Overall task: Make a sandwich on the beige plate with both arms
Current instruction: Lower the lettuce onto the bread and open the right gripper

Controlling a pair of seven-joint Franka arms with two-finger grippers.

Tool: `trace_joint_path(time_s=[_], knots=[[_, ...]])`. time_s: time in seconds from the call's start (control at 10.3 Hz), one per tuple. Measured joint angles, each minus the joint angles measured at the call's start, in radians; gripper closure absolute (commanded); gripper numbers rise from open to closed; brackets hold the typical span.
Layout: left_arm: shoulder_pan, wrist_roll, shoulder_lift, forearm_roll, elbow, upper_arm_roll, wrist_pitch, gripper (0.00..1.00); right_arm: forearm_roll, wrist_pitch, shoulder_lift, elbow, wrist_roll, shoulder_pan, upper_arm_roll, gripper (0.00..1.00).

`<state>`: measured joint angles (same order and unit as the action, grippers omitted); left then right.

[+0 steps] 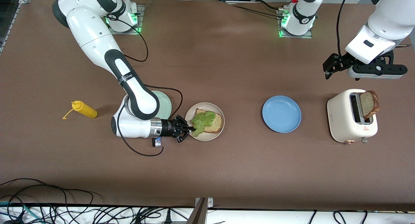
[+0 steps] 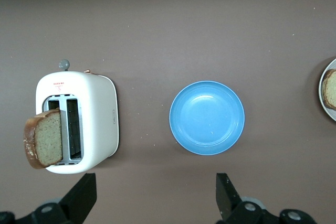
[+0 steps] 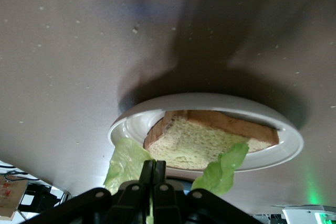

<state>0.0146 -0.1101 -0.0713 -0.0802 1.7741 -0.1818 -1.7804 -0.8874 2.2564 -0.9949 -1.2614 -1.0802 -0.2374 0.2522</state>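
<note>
The beige plate (image 1: 218,133) (image 3: 283,148) holds one brown bread slice (image 1: 215,123) (image 3: 202,142). A ruffled green lettuce leaf (image 1: 202,121) (image 3: 125,160) drapes over the slice's end toward the right arm. My right gripper (image 1: 192,129) (image 3: 155,169) is low at the plate's rim, shut on the leaf's edge. A second bread slice (image 1: 369,104) (image 2: 44,138) sticks up out of the cream toaster (image 1: 343,118) (image 2: 97,114). My left gripper (image 1: 328,70) (image 2: 155,198) hangs open over bare table beside the toaster, with nothing between its fingers.
A blue plate (image 1: 281,114) (image 2: 207,117) lies between the beige plate and the toaster. A mint-green plate (image 1: 164,104) sits partly under the right arm. A yellow squeeze bottle (image 1: 85,109) lies toward the right arm's end of the table. Cables run along the table's near edge.
</note>
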Motion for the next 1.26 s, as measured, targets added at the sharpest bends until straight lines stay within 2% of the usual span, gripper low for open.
trace_joint_path(time_s=[0.19,0.29,0.39,0.58,0.87,1.07,1.26], knots=[[0.000,0.000,0.000,0.000,0.000,0.000,0.005,0.00,0.000,0.003,-0.016,0.025,0.000,-0.008,0.000,0.92],[0.002,0.000,0.000,0.000,0.000,0.000,0.007,0.00,0.000,0.007,-0.023,0.031,0.000,-0.011,0.000,0.73],[0.006,0.000,0.000,0.000,0.000,0.000,0.008,0.00,0.000,0.009,-0.027,0.034,0.000,-0.013,0.000,0.26],[0.010,0.000,0.000,0.000,0.001,0.001,0.009,0.00,0.000,0.010,-0.032,0.038,0.000,-0.013,0.000,0.15],[0.010,0.000,0.000,0.000,0.001,0.001,0.011,0.00,0.000,0.011,-0.033,0.042,0.000,-0.013,0.000,0.14],[0.010,0.000,0.000,0.000,0.001,0.001,0.012,0.00,0.001,0.008,-0.032,0.056,0.000,-0.009,-0.005,0.07],[0.010,0.000,-0.001,0.000,0.000,0.001,0.012,0.00,0.019,-0.090,-0.001,0.091,0.000,0.001,-0.054,0.00]])
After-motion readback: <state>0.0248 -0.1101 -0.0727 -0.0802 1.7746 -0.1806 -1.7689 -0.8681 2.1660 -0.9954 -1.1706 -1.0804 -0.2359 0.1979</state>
